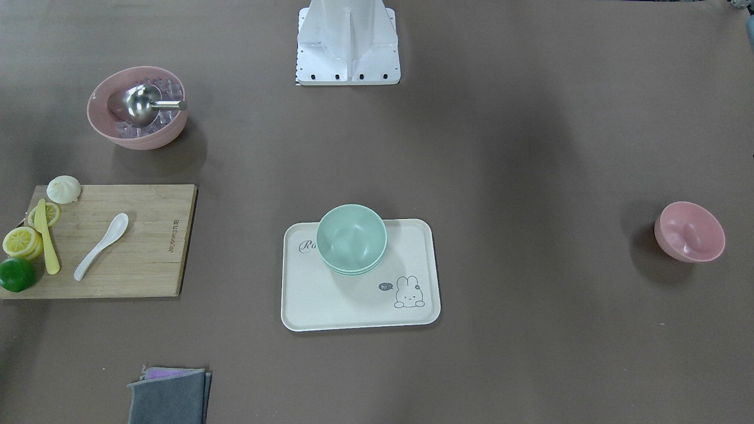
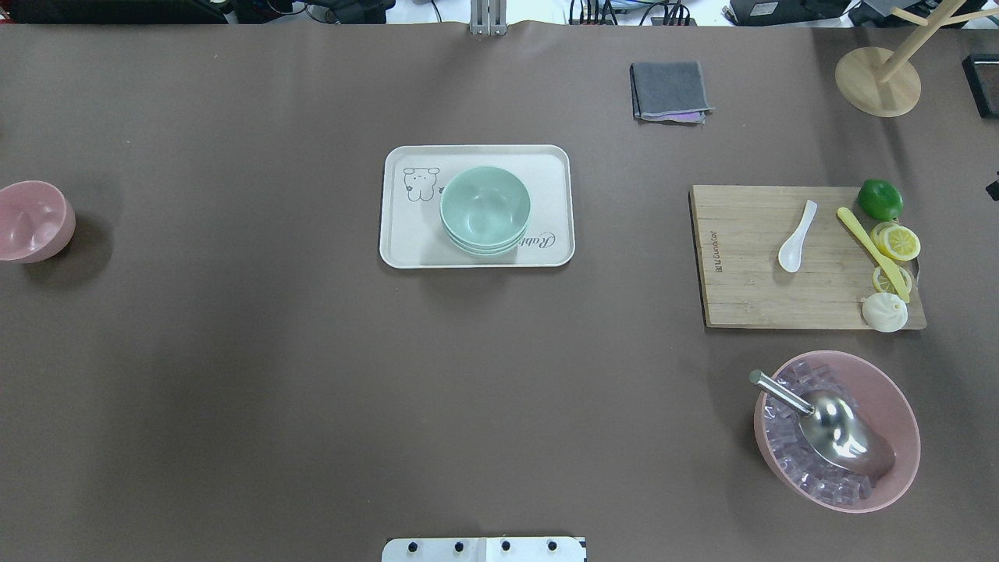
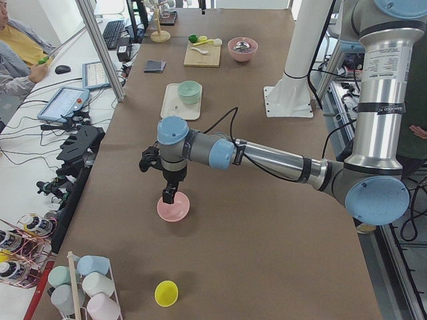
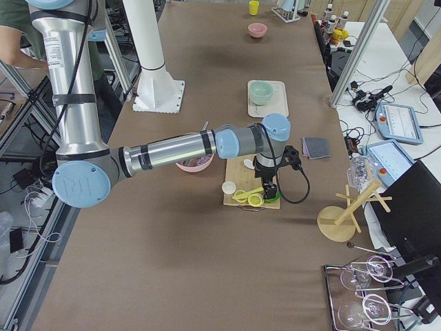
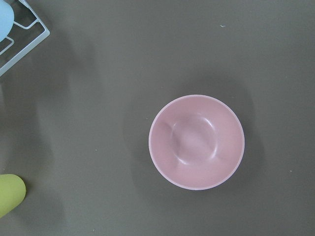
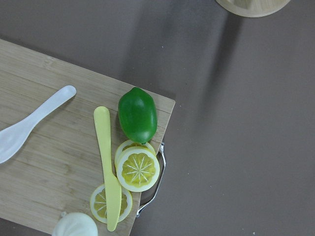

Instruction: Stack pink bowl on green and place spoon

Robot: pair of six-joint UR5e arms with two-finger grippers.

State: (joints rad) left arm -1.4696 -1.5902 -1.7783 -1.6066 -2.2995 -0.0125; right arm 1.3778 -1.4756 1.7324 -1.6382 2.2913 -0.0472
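Note:
The small pink bowl (image 1: 689,231) stands empty on the brown table, far on my left side (image 2: 31,221). It fills the middle of the left wrist view (image 5: 197,142). My left gripper (image 3: 169,196) hangs just above it in the exterior left view; I cannot tell whether it is open or shut. The green bowls (image 1: 351,238) sit stacked on a cream tray (image 1: 359,306) at the table's middle. The white spoon (image 1: 100,246) lies on the wooden cutting board (image 1: 141,259). My right gripper (image 4: 270,191) hovers over the board's lime end; I cannot tell its state.
A large pink bowl (image 1: 138,106) holds ice cubes and a metal scoop. A lime (image 6: 138,115), lemon slices (image 6: 137,169), a yellow knife (image 6: 107,162) and a bun (image 1: 63,189) share the board. A folded grey cloth (image 1: 169,397) and a wooden stand (image 2: 878,78) are farther off.

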